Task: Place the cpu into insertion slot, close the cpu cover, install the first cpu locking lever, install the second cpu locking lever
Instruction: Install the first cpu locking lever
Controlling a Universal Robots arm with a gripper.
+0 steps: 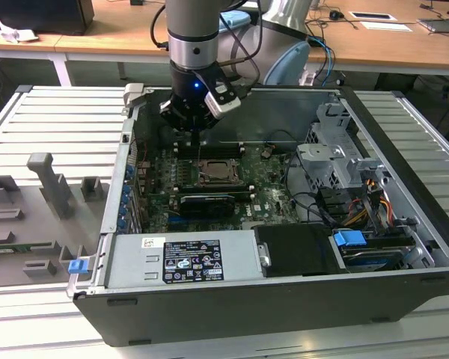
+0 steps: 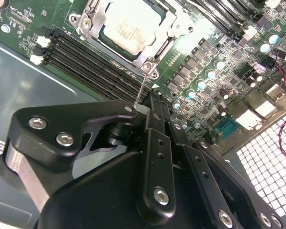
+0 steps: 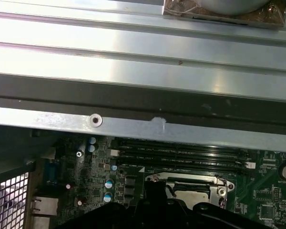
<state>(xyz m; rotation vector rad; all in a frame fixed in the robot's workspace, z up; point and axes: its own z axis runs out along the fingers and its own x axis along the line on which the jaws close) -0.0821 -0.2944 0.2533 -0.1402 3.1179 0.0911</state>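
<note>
Fingers pinched shut on nothing, by a thin locking lever beside the cpu cover; I judged steady pressure best.

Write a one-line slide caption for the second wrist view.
Black claw poised above the motherboard, beside the memory slots, with the cpu seated under the cpu cover.

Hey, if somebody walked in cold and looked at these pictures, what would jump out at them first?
The open black computer case lying on its side, with the green circuit board exposed inside. The robot's black claw hangs just above the board, close over the square silvery metal cpu cover that frames the pale metal-faced cpu, beside the long black memory slots.
</note>
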